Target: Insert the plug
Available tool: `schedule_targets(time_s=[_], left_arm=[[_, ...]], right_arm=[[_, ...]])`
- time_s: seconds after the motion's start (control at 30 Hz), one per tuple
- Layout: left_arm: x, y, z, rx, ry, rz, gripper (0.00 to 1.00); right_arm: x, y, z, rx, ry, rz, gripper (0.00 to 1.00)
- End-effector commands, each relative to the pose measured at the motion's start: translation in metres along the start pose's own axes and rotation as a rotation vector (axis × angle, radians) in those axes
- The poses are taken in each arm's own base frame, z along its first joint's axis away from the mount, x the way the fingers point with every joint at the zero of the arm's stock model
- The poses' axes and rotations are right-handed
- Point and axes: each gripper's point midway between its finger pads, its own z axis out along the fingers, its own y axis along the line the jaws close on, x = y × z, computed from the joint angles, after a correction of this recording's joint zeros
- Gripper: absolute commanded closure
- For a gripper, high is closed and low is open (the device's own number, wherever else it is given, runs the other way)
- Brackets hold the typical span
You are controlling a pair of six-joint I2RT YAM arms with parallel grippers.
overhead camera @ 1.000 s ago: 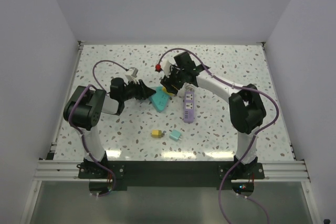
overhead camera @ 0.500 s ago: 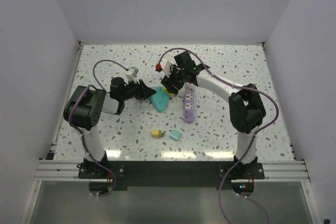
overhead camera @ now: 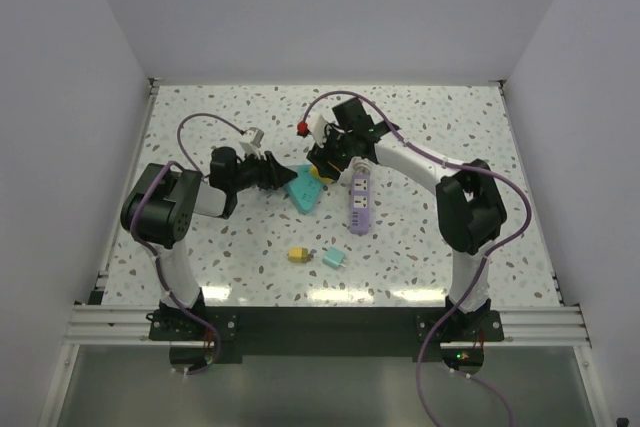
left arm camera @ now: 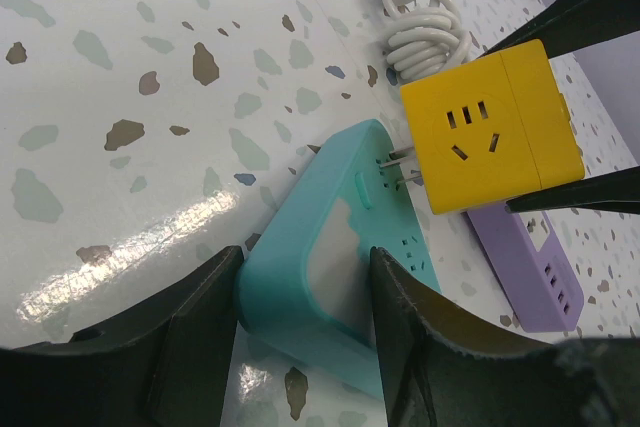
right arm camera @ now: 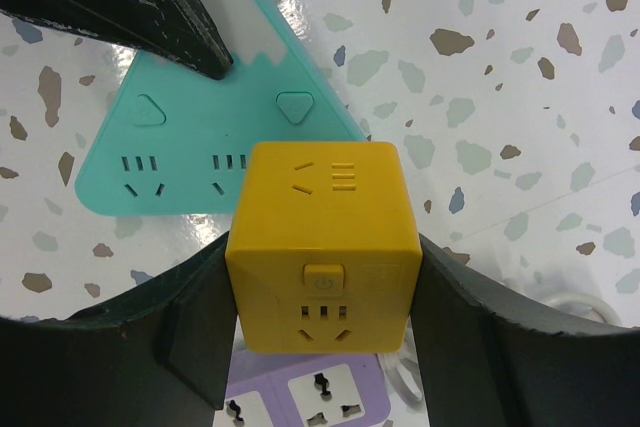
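Observation:
A teal triangular power strip (overhead camera: 303, 190) lies on the speckled table. My left gripper (overhead camera: 283, 176) is shut on its narrow end, and in the left wrist view the fingers (left arm camera: 190, 337) flank the strip (left arm camera: 330, 247) on both sides. My right gripper (overhead camera: 322, 165) is shut on a yellow cube plug (right arm camera: 322, 237), held just above the strip (right arm camera: 200, 157). In the left wrist view the cube (left arm camera: 490, 127) has its metal prongs (left arm camera: 400, 167) at the strip's top face, at a socket near the edge. How deep they sit I cannot tell.
A purple power strip (overhead camera: 360, 200) lies right of the teal one, with a coiled white cable (left arm camera: 420, 27) behind it. A small yellow plug (overhead camera: 298, 254) and a small teal plug (overhead camera: 333, 259) lie nearer the front. A red piece (overhead camera: 301, 128) sits behind the right gripper.

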Motion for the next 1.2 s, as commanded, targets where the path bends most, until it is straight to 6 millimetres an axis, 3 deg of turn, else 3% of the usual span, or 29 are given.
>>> schedule_targets(time_s=[0.0, 1.17], left_arm=[[0.023, 0.009, 0.001, -0.012, 0.074, 0.048, 1.0], [0.022, 0.01, 0.003, -0.008, 0.075, 0.053, 1.0]], right_arm=[[-0.006, 0.011, -0.006, -0.044, -0.014, 0.005, 1.0], [0.004, 0.027, -0.003, -0.075, 0.027, 0.02, 1.0]])
